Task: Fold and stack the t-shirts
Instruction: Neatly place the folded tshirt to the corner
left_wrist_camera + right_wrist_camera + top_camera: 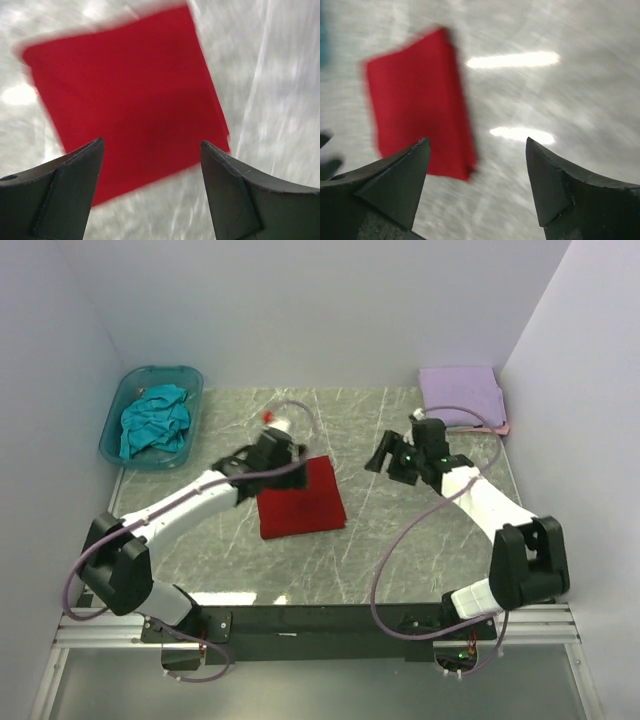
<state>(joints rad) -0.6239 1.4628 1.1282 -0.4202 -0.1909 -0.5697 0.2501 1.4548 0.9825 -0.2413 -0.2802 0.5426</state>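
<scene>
A deep red t-shirt [302, 500], folded into a square, lies flat on the table's middle; it also shows in the left wrist view [125, 95] and the right wrist view [417, 95]. My left gripper [283, 445] is open and empty, held above the shirt's far left corner. My right gripper [385, 455] is open and empty, above bare table to the shirt's right. A folded lavender t-shirt [460, 392] lies on a pale pink one [503, 428] at the far right corner. A crumpled teal t-shirt [155, 420] lies in the tub.
The translucent blue-green plastic tub [118, 418] stands at the far left corner. White walls close in the table on the left, back and right. The table surface is grey-green marble pattern [400, 540].
</scene>
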